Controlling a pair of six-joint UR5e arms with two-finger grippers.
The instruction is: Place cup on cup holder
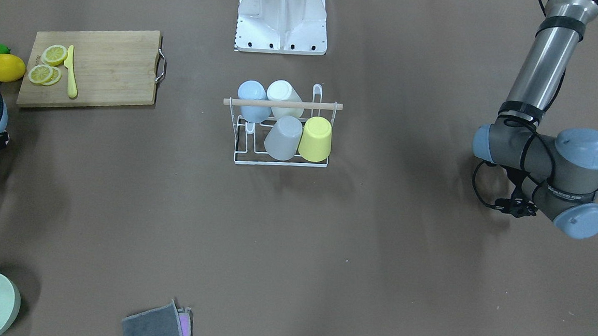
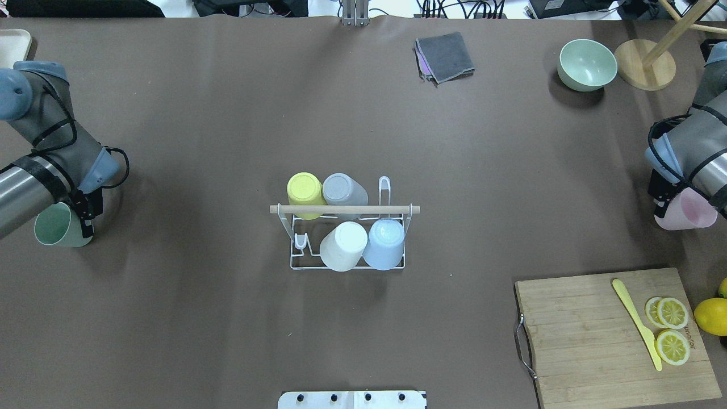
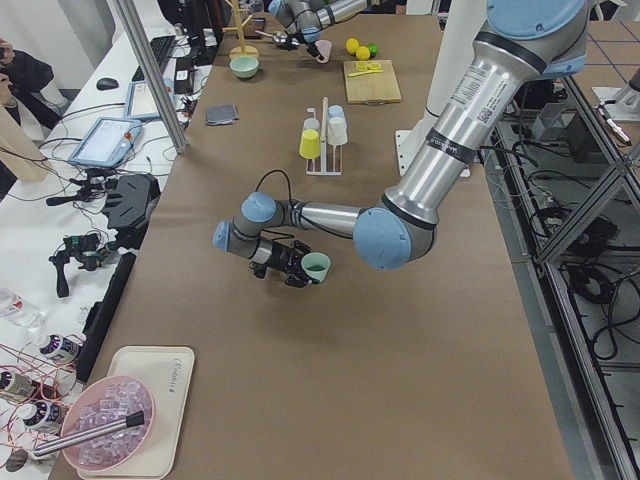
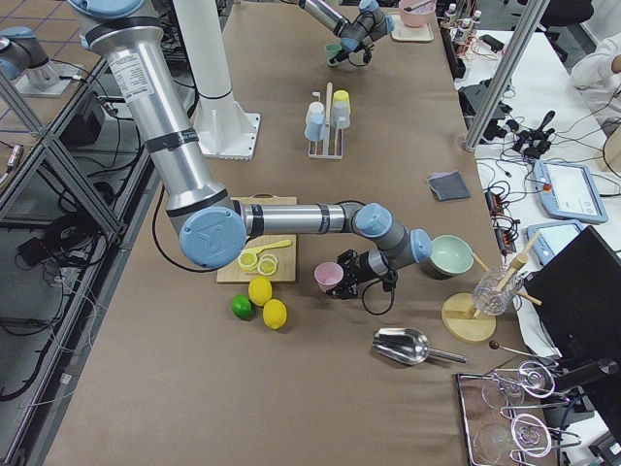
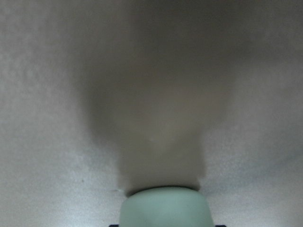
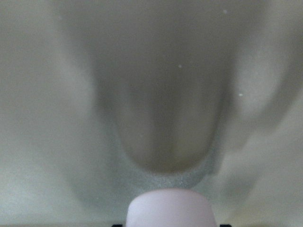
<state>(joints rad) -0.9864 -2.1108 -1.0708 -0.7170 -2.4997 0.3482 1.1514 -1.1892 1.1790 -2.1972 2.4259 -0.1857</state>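
Six cups are in play. Four sit mouth-down on the cup holder (image 2: pixel 397 209) at mid-table: a yellow cup (image 2: pixel 305 190), a grey cup (image 2: pixel 342 189), a white cup (image 2: pixel 344 244) and a blue cup (image 2: pixel 385 243). The other two are well apart from the rack. The left gripper (image 3: pixel 300 268) has its fingers closed on a green cup (image 2: pixel 59 226), and the right gripper (image 4: pixel 343 276) is clamped on a pink cup (image 2: pixel 687 211). Both held cups are roughly upright, mouth up and base down. Each would probably need tipping mouth-down before it can drop over a peg. Two pegs are bare. The near-row peg (image 2: pixel 300 241) is on the left arm's side and the far-row peg (image 2: pixel 384 190) is on the right arm's side. The left gripper looks somewhat nearer the rack. Elsewhere lie one cutting board (image 2: pixel 590 335) bearing three lemon slices and one yellow knife (image 2: pixel 636 321), and one pale bowl (image 2: pixel 588 65).
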